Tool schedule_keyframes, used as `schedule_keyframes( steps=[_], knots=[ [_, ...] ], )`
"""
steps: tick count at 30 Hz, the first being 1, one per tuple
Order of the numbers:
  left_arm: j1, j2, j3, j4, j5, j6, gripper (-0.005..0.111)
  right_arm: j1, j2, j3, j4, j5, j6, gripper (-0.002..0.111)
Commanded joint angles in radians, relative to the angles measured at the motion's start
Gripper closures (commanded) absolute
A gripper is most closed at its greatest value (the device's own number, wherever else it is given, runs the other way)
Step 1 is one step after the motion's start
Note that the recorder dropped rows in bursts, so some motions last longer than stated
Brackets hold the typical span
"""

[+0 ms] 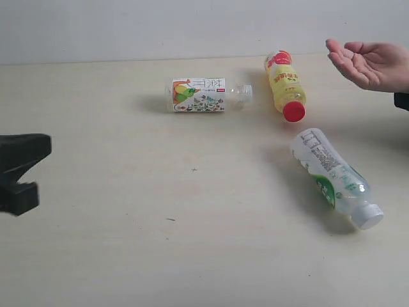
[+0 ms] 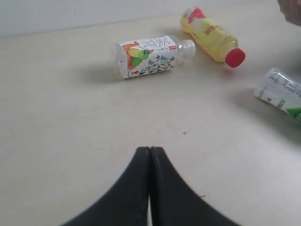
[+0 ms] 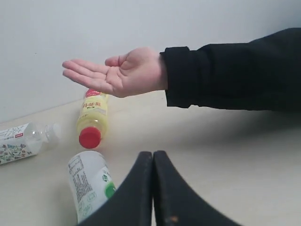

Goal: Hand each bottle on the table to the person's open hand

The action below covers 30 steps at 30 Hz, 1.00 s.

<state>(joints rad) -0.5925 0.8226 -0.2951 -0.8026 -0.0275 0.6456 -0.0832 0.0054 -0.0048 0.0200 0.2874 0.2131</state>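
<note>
Lying apart, the bottles (image 1: 198,95) leave bare table (image 1: 128,243) (near side).

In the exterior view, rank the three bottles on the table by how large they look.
1. Green-white label bottle: looks largest, though it appears nearest the camera.
2. Fruit-print bottle and yellow bottle: about alike, so not ranked.

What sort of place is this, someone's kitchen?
More likely a robot test bench: a plain pale table against a blank wall, the black left gripper over it, and a yellow bottle among others lying loose.
</note>
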Motion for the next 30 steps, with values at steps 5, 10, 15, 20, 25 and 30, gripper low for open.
schedule_keyframes(
  steps=[5,10,15,20,25,30],
  knots=[
    [0.0,-0.315,0.196,-0.056,-0.007,-0.05,0.107,0.002,-0.005,0.005,-0.001,-0.163,-0.004,0.108],
    [0.0,-0.384,0.236,-0.056,-0.005,-0.054,0.107,0.002,-0.005,0.005,0.086,-0.181,0.0,0.108],
    [0.0,-0.391,0.236,-0.056,-0.007,-0.048,0.107,0.002,-0.005,0.005,0.289,-0.311,0.0,0.108],
    [0.0,-0.391,0.236,-0.056,-0.007,-0.048,0.107,0.002,0.011,-0.126,0.345,-0.365,-0.002,0.108],
    [0.0,-0.391,0.236,-0.056,-0.007,-0.048,0.107,0.002,0.467,-0.648,0.306,-0.082,-0.239,0.108],
    [0.0,-0.391,0.236,-0.056,-0.007,-0.048,0.107,0.002,0.996,-1.141,0.122,0.566,-0.277,0.108]
  ],
)
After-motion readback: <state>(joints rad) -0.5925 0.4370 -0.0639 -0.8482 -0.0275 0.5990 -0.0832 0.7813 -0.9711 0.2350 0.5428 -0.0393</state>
